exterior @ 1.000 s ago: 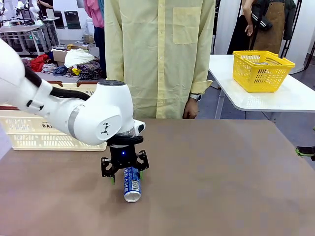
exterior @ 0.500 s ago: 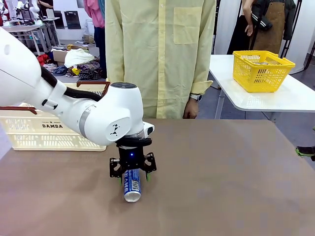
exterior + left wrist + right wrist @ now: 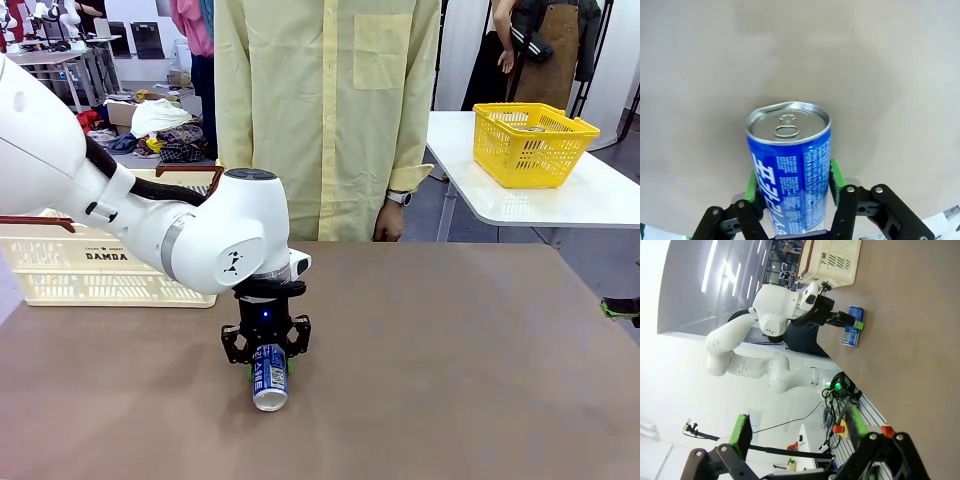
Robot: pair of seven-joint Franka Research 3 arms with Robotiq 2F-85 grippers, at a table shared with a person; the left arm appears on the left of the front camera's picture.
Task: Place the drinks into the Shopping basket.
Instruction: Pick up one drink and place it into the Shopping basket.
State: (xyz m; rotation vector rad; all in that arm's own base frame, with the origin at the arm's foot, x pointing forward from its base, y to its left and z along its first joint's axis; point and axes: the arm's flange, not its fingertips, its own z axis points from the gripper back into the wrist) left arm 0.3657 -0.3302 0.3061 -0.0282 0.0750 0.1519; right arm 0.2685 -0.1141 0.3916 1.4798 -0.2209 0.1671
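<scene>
A blue can (image 3: 269, 377) is seen lying on its side on the brown table (image 3: 450, 360), lower centre of the front view, its silver bottom turned toward the camera. It is pinched across its body by the left gripper (image 3: 267, 362); in the left wrist view the green pads (image 3: 834, 172) are pressed against both its sides. The cream basket (image 3: 90, 268) is set at the left edge, partly hidden behind the white arm (image 3: 120, 215). A person (image 3: 325, 110) in a yellow shirt is placed behind the table, top centre. A yellow basket (image 3: 533, 143) is kept on a white table (image 3: 560, 205), upper right. The right gripper (image 3: 799, 432) is held with its fingers spread wide.
</scene>
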